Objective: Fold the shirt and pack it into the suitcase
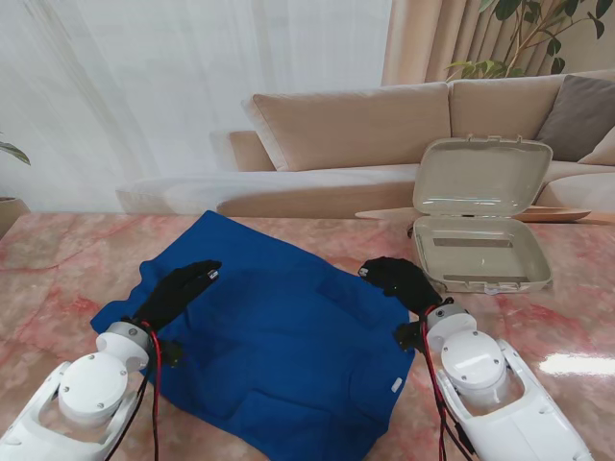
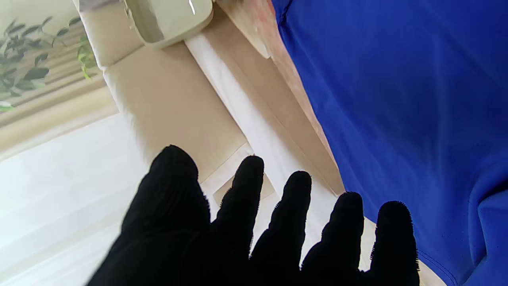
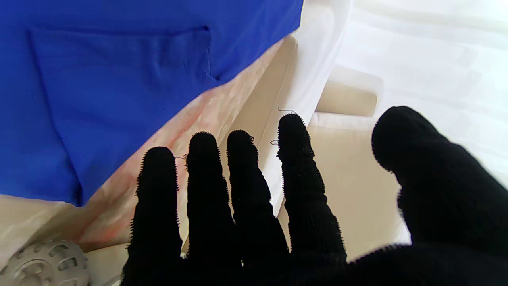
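From the stand: one blue shirt (image 1: 274, 336) spread flat, faintly creased, on the pink marble table (image 1: 58, 259); one beige suitcase (image 1: 480, 252) open at its right; a sofa (image 1: 365, 134) beyond. Left wrist: left hand (image 2: 254, 234) splayed, empty. Right wrist: right hand (image 3: 285, 214) likewise, fingers apart.
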`<state>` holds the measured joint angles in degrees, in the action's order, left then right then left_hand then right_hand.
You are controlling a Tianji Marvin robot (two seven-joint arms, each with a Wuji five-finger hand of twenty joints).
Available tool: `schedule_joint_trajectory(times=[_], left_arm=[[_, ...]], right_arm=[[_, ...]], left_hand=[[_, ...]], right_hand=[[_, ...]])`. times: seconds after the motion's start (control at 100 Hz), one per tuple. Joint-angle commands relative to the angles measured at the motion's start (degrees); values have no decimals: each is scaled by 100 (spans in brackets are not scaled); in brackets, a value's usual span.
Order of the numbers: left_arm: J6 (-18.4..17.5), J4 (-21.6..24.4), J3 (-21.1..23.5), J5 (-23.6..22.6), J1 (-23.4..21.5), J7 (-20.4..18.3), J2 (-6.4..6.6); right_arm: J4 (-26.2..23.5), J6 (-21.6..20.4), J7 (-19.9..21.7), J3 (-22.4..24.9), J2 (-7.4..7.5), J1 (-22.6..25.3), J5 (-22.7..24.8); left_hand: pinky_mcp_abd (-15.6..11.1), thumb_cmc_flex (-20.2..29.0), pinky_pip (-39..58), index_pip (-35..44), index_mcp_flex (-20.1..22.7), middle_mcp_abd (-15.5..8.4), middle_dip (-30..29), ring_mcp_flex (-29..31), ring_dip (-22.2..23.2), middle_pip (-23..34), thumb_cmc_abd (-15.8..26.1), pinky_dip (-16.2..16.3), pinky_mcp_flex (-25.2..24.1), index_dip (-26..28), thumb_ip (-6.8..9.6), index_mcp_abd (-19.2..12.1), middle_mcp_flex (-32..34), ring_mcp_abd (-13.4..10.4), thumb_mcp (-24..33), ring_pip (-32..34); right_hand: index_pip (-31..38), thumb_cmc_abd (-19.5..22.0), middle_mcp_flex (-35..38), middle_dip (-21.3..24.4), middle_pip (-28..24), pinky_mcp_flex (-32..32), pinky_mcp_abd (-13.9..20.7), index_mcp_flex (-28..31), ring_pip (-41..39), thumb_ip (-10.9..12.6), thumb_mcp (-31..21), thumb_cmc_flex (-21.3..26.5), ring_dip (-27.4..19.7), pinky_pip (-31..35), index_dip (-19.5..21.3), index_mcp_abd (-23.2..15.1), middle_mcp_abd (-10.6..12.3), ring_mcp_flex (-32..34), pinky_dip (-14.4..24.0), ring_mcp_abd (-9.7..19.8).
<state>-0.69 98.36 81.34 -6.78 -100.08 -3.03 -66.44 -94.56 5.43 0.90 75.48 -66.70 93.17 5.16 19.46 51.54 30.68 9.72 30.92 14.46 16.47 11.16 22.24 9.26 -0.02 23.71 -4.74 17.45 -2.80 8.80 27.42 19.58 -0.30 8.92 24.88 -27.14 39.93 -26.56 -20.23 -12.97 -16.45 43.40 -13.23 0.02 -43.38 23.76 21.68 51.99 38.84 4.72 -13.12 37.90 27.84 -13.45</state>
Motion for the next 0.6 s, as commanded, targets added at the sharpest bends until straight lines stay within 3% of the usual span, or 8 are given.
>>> schedule_joint_trajectory(times=[0.0, 0.26, 0.59], left_arm=[[94, 52, 138, -73, 56, -240, 161], [539, -315, 490, 13, 391, -1366, 380], [774, -905, 508, -48, 733, -1953, 503]], right_arm=[[-30, 40, 285, 30, 100, 158, 48], [-254, -105, 671, 102, 253, 479, 462], [-483, 7, 1198, 114, 413, 767, 785]], left_hand=[[-80, -14, -39, -45, -89, -65, -28, 166, -53, -99, 130, -72, -3, 18, -15, -214, 47, -62, -226, 91], [-171, 10, -66, -48, -172, -75, -14, 90, -49, -78, 152, -95, -6, 17, -8, -185, -64, -123, -216, 84], [-206, 31, -109, -21, -220, -106, 18, 84, -30, 5, 160, -95, 3, 24, -1, -236, -89, -157, -211, 102]], right_hand=[[-48, 111, 20, 53, 66, 93, 24, 24, -26, -163, 199, -1, -5, 52, -70, -11, -27, 6, -56, 10], [-5, 308, 92, -50, -21, 58, 71, 31, -28, -96, 479, 115, 37, 39, 7, 0, 52, 28, -7, 36], [103, 281, 278, -125, -154, -122, 5, 107, -126, -62, 521, 44, 97, 170, 84, -119, 151, 199, 91, 27]])
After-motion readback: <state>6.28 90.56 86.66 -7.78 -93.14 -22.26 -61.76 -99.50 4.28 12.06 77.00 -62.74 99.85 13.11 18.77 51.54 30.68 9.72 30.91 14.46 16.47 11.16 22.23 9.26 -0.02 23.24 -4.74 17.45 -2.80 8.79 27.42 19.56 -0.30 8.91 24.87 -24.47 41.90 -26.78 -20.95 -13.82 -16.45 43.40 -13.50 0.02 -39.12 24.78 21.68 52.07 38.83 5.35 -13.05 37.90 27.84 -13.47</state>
